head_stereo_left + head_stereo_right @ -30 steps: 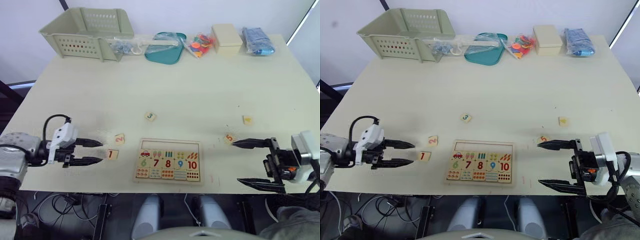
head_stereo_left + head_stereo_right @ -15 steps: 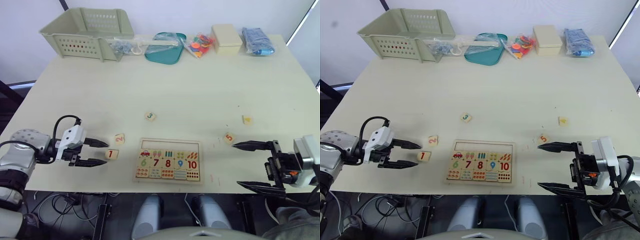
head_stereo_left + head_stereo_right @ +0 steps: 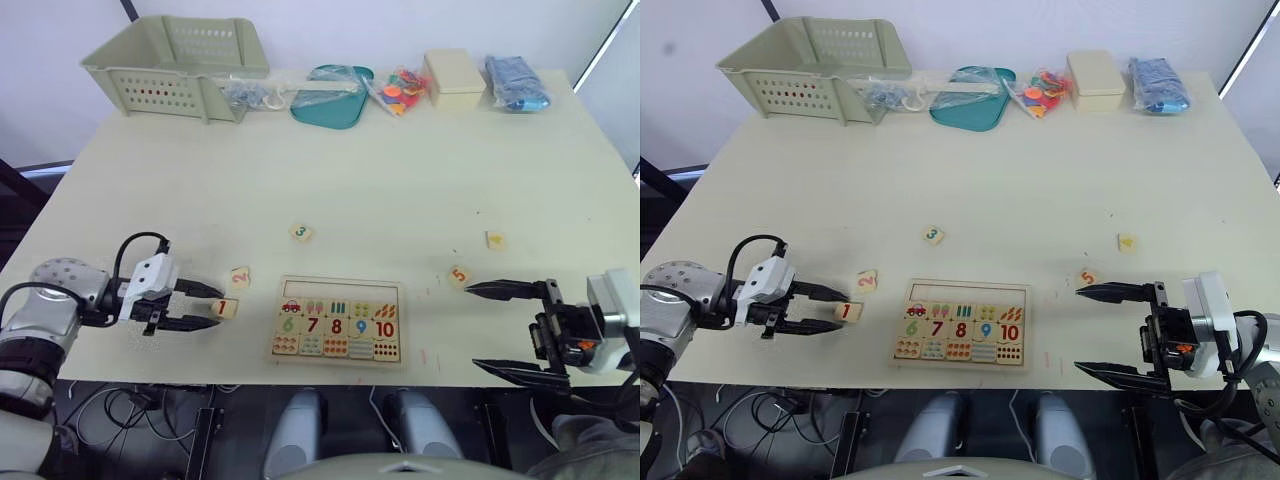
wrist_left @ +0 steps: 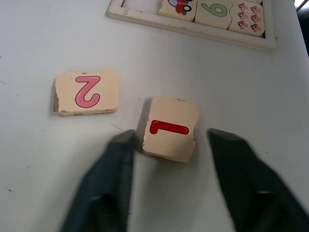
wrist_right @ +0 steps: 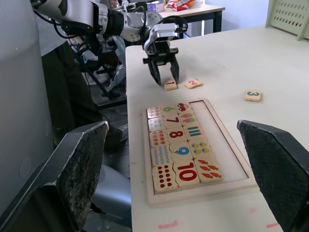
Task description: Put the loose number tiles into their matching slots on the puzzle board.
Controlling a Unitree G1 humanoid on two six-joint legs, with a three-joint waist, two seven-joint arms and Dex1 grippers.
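Wooden "1" tile (image 4: 170,128) between left claw (image 4: 169,145) fingers.

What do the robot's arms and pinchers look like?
Each arm is silver-grey and rounded, with a white block at the wrist and looping black cables. The left gripper and right gripper both have two long, pointed black fingers. The right wrist shows a small orange patch.

You get bright, even light from overhead across the table (image 3: 400,200), with no glare and only faint soft shadows under things near its front edge. In the left wrist view the near fingers (image 4: 108,188) are blurred, the surface beyond them sharp.
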